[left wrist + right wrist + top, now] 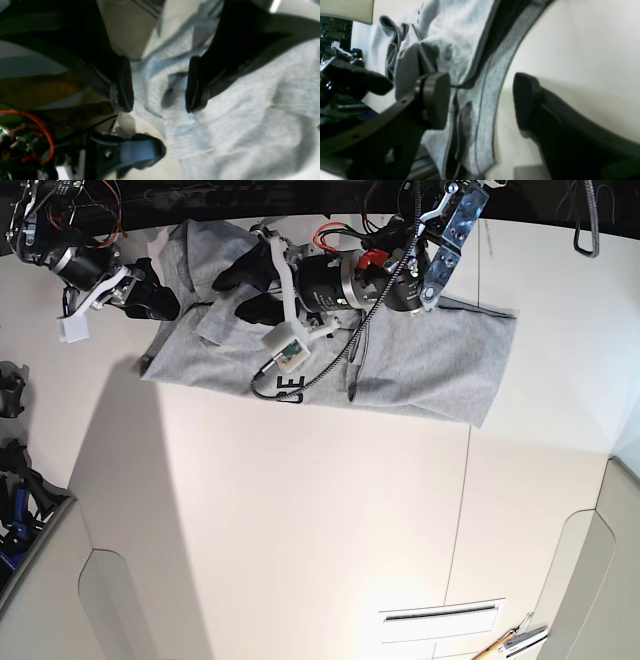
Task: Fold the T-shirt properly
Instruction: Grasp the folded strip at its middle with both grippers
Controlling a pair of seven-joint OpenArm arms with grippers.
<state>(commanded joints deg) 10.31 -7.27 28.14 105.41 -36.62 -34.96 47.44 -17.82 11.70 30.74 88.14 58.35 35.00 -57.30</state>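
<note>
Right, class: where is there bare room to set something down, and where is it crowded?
The table is bare below the T-shirt's lower edge, down to the white slotted panel. Crowded: the shirt's bunched left half, under the left end effector.

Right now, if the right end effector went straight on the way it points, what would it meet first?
Probably the hem edge of the light grey cotton T-shirt, which lies between the fingertips of the open right end effector, or the pale tabletop beside it; depth is unclear.

t-shirt (440, 370) lies on the table (300, 520), below both arms.
</note>
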